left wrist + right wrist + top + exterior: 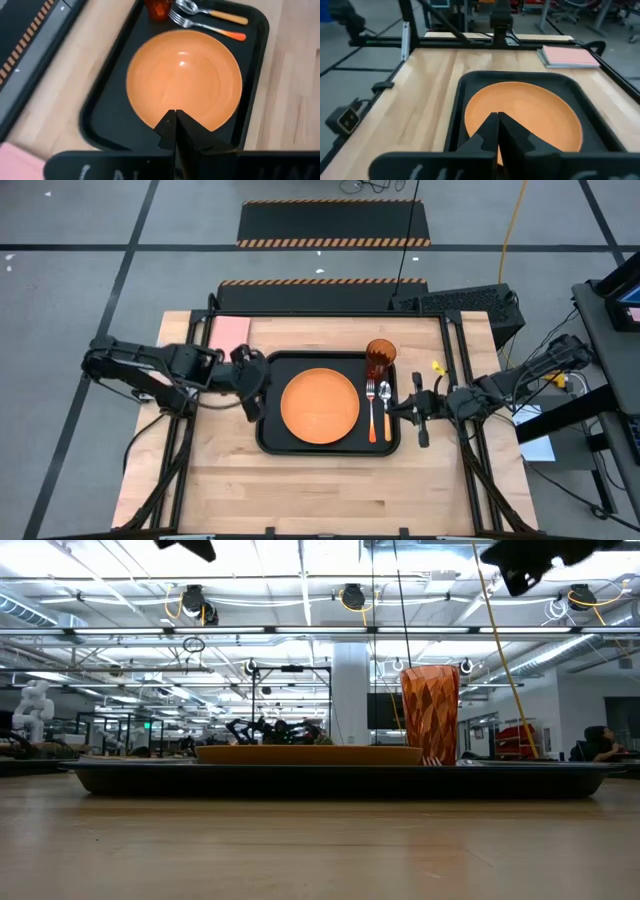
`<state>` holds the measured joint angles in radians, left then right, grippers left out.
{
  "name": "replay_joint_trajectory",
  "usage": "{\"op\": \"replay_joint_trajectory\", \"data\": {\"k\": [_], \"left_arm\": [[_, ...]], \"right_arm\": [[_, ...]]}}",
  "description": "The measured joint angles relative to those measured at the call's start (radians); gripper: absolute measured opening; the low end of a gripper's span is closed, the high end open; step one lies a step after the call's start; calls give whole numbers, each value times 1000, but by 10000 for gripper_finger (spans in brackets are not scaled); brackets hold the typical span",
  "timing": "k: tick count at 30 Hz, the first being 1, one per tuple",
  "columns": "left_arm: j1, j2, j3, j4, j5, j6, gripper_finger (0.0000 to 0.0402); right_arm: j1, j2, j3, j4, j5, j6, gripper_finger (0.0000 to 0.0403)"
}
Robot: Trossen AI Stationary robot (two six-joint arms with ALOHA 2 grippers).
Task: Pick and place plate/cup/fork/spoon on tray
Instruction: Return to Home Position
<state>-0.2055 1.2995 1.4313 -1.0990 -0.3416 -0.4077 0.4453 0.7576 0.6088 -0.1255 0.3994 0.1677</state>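
High view is showing the plate (319,406), cup (380,359), fork (371,408) and spoon (386,406) sitting on the tray (270,438); left tool (252,380) and right tool (417,408) are hovering at opposite tray edges, fingers pinched together, empty.

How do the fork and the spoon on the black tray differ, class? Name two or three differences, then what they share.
1. The fork ends in tines; the spoon ends in a round bowl.
2. The fork's handle is orange-red; the spoon's is paler orange-yellow.
3. The fork lies nearer the plate; the spoon lies on its far side.

Shared: both lie flat, side by side, on the tray, with silver heads towards the cup.
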Motion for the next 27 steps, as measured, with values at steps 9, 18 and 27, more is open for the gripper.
{"op": "replay_joint_trajectory", "data": {"k": [9, 18, 27], "left_arm": [[-120, -38, -249, 293, 7, -130, 13], [-207, -67, -542, 532, 9, -110, 4], [-213, -256, -894, 837, -3, -47, 4]], "right_arm": [[58, -52, -328, 475, -10, -128, 0], [81, -53, -562, 837, -7, -153, 0], [78, -58, -590, 769, -9, -203, 0]]}}
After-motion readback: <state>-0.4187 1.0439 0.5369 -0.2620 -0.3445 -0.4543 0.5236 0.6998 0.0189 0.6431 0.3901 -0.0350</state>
